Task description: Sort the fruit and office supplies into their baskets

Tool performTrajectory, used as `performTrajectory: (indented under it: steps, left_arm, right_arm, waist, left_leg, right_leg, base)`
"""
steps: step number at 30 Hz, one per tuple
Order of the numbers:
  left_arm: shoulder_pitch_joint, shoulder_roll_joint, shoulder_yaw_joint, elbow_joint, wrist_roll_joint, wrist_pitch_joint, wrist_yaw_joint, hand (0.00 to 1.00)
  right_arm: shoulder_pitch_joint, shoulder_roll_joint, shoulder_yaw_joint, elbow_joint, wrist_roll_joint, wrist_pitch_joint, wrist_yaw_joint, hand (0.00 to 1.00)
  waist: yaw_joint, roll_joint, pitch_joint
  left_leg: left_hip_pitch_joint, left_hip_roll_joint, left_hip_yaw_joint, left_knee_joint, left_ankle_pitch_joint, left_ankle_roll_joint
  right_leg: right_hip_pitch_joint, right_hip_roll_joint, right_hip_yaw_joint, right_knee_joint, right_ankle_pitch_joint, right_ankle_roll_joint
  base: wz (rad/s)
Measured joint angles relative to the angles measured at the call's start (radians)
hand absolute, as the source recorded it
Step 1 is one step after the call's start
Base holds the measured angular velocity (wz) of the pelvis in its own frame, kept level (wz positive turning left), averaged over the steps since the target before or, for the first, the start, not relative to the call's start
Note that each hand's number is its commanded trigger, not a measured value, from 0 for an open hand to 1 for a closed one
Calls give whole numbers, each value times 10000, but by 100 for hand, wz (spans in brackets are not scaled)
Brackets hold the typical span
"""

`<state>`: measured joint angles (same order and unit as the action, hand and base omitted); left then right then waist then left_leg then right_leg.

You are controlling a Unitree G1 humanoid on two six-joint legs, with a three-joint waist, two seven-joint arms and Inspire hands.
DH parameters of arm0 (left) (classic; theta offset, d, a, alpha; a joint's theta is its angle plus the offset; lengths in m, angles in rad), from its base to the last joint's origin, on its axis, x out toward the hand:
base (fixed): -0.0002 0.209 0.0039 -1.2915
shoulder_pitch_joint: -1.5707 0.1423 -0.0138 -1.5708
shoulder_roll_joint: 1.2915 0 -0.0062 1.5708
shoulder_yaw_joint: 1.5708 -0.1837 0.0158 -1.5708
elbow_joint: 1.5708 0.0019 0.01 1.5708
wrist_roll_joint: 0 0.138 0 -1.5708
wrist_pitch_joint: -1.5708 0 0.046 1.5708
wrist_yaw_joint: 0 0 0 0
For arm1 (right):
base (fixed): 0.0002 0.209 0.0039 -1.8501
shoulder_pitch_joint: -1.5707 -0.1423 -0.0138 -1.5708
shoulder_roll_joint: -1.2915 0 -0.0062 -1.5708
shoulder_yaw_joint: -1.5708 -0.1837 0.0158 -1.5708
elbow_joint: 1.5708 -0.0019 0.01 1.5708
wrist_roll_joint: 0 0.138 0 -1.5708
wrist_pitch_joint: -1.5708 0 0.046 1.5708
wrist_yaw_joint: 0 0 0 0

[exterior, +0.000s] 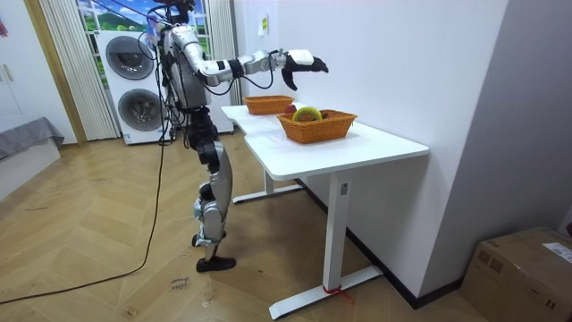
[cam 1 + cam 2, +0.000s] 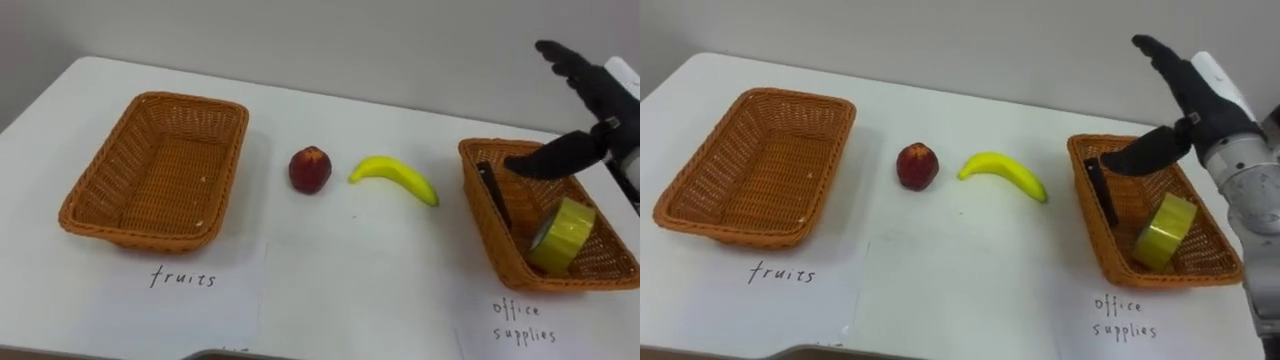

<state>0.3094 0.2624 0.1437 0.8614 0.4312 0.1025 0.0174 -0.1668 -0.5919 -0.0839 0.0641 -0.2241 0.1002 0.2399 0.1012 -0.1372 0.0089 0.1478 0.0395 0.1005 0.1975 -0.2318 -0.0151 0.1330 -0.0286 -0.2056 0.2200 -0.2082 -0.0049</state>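
Right hand (image 2: 1200,105) held open, empty, above brown wicker basket (image 2: 1088,210) at right edge of white desk (image 2: 970,260); slim black item (image 2: 1102,200) inside partly covered by thumb, kind not made out.

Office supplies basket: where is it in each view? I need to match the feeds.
Left eye view: the office supplies basket sits at the right edge, mid-height.
Right eye view: it sits right of centre, mid-height.
Room view: it is the nearer basket on the table, upper centre.
Shared landmark: the open right hand above it.
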Motion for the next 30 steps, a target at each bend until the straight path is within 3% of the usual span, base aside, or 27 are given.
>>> performTrajectory:
  steps: [8, 17, 22, 30]
  left_arm:
    - [167, 35, -30, 5, 25, 7, 16, 0]
    - [83, 35, -108, 5, 145, 4, 156, 0]
    - [-417, 230, -538, 63, 134, -12, 190, 0]
    - [-637, 331, -691, 519, 132, -33, 207, 0]
  right_arm:
    - [2, 17, 816, 111, -221, 6, -12, 0]
    - [-314, 16, 1073, 1272, -143, -97, -82, 0]
    - [-885, 15, 1725, 2012, -221, -152, -436, 0]
    - [-885, 16, 1972, 2079, -173, -229, -785, 0]
  waist:
    - [236, -277, -71]
    - [559, -240, -27]
    - [562, -299, 96]
    - [707, -419, 53]
  left_leg:
    - [-330, -17, -212, 86, 3, -4]
    - [-795, -12, -431, 129, 31, -40]
    - [-1477, 6, -605, 566, 32, -44]
    - [-1991, 5, -731, 798, 32, -44]
  right_leg:
    - [-98, 4, -254, -153, 2, -2]
    - [-464, -7, -475, -106, 13, -15]
    - [-945, -17, -700, 2, 49, -74]
    - [-1281, -18, -824, 23, 75, -104]
  base:
    - [10]
    - [7]
    - [10]
    - [5]
